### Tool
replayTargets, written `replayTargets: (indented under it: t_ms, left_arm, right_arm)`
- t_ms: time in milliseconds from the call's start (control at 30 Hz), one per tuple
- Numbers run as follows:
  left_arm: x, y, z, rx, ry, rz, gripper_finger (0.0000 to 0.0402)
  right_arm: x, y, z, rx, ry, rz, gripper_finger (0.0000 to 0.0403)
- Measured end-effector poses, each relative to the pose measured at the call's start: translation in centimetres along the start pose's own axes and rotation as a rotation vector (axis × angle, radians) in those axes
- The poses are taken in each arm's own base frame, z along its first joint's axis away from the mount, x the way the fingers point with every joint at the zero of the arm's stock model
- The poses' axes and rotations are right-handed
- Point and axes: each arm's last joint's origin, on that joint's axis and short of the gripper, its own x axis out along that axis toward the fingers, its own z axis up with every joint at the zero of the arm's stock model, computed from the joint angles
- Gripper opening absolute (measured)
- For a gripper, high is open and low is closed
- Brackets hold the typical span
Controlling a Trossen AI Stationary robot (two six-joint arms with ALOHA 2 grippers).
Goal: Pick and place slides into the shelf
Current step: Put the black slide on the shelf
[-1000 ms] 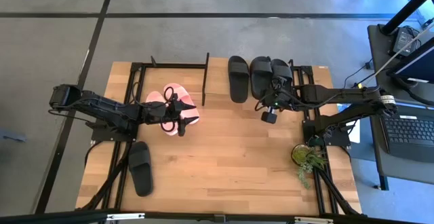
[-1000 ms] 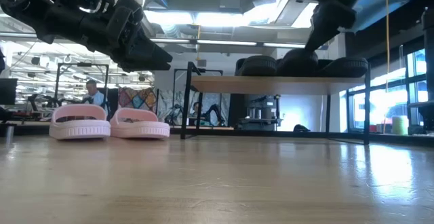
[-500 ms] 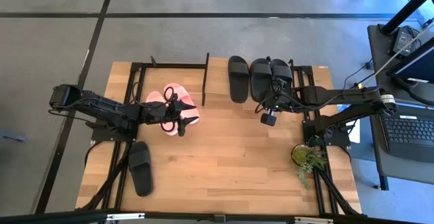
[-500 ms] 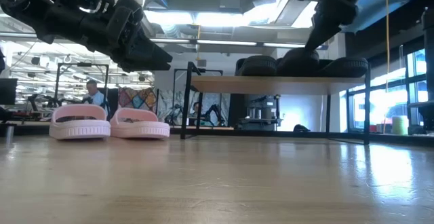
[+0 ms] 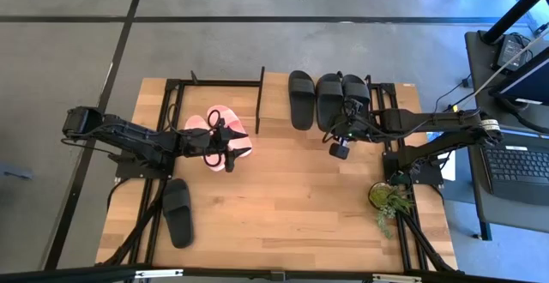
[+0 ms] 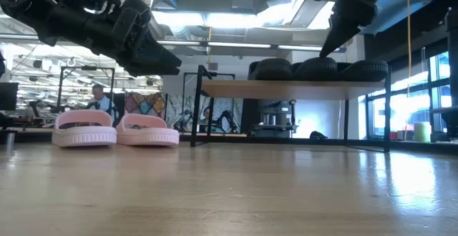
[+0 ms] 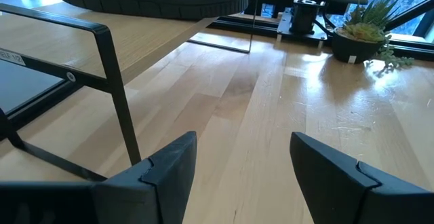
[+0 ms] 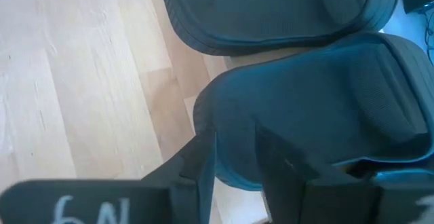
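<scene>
Right fingers (image 8: 234, 163): you have them slightly apart, straddling the edge of a black slide (image 8: 319, 108) on the shelf; whether they press on it you cannot tell.
Left fingers (image 7: 339, 170): you see them spread wide with nothing between them, bare table (image 7: 271, 115) ahead.
Near slide: one black slide (image 5: 177, 213) lies alone on the table at your front left, well apart from the rest.
Plant: a small potted plant (image 5: 388, 199) stands at the front right of the table.
Left gripper (image 5: 232, 152): it hovers over the left part of the table, over the pink pair (image 5: 212, 122), above them in the low view.
Pink pair, low view: the two pink slides (image 6: 114, 129) sit side by side on the table, touching, left of the shelf (image 6: 293, 88).
Right gripper (image 5: 347, 116): it sits over the shelf, at the middle black slide.
Shelf load: three black slides (image 5: 328, 97) lie in a row on the top board, the two on the right touching, the left one slightly apart.
Far: a person (image 6: 96, 96) shows in the room behind the table.
</scene>
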Motion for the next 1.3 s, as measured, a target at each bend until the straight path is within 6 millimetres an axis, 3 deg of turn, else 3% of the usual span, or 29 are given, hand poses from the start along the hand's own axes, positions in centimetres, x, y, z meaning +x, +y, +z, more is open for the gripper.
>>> replayTargets:
  t_ms: [200,533,667,900,1067,1300]
  left_arm:
    - [0.0,0.0,0.0,0.000,0.000,0.000,0.0228]
    - [0.0,0.0,-0.2,0.005,0.019,0.003,0.0228]
    - [0.0,0.1,-0.5,0.014,0.051,0.008,0.0228]
    - [0.0,0.1,-0.6,0.017,0.064,-0.002,0.0228]
    - [0.0,0.1,-0.6,0.019,0.065,-0.002,0.0228]
    - [-0.2,-0.6,-0.8,0.058,0.076,-0.031,0.0228]
  right_arm:
    - [-0.1,0.0,0.3,-0.018,-0.026,0.002,0.0119]
    - [-2.3,-0.2,1.3,0.021,-0.046,0.018,0.0120]
    - [-2.5,1.7,0.0,0.033,-0.055,0.077,0.0120]
    - [-2.7,7.1,-2.2,-0.004,-0.159,0.243,0.0120]
    - [-1.0,9.6,-4.4,-0.014,-0.246,0.303,0.0120]
    - [2.0,10.7,-6.7,0.017,-0.428,0.352,0.0120]
